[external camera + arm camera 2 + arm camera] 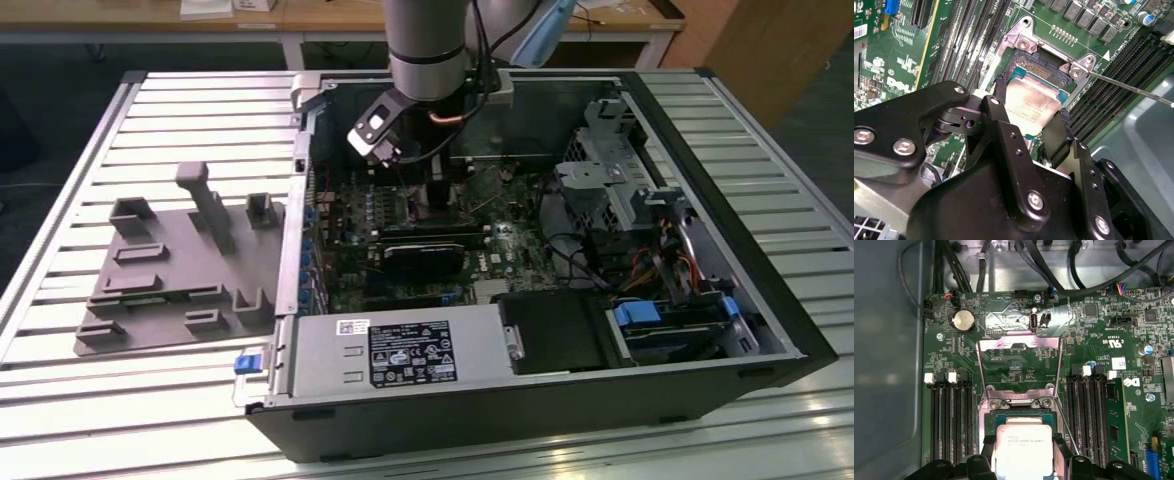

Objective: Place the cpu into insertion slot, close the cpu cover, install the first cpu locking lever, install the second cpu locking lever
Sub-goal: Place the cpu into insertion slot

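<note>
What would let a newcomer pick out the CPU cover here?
Inside the open black computer case, find the green motherboard. The thin silver square metal frame with a cut-out centre stands swung open off the socket. Unlike the solid silver-grey chip between the fingers, board shows through it.

In the first wrist view the lower edge cuts off your cpu (1024, 450) and the gripper (1024, 457); in the second wrist view the gripper's body hides the cpu's near part, and the lever (1134, 89) runs off the edge; the cpu covers most of the slot (1019, 412), so you cannot tell whether it is seated; in the exterior view the arm (430, 50) hides the slot.
</note>
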Available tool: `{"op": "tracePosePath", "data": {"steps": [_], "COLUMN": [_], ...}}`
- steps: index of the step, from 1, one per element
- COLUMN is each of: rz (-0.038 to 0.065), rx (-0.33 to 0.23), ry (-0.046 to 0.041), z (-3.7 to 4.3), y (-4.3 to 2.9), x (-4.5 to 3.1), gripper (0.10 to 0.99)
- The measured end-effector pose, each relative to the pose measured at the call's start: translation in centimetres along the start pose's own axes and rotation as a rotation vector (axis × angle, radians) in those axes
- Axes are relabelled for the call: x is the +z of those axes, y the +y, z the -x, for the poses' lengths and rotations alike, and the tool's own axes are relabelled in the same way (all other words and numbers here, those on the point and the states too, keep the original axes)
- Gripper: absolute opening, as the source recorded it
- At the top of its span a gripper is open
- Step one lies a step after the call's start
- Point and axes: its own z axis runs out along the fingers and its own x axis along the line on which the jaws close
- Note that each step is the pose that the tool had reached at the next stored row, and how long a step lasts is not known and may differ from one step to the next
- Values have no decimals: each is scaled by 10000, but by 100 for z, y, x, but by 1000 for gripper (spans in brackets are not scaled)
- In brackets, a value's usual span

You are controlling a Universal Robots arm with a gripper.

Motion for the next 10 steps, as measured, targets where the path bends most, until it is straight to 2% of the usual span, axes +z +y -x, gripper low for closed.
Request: {"op": "tracePosePath", "data": {"steps": [10], "rz": [3], "rx": [64], "ry": [-9], "z": [9], "y": [-12], "x": [69], "gripper": [537]}}
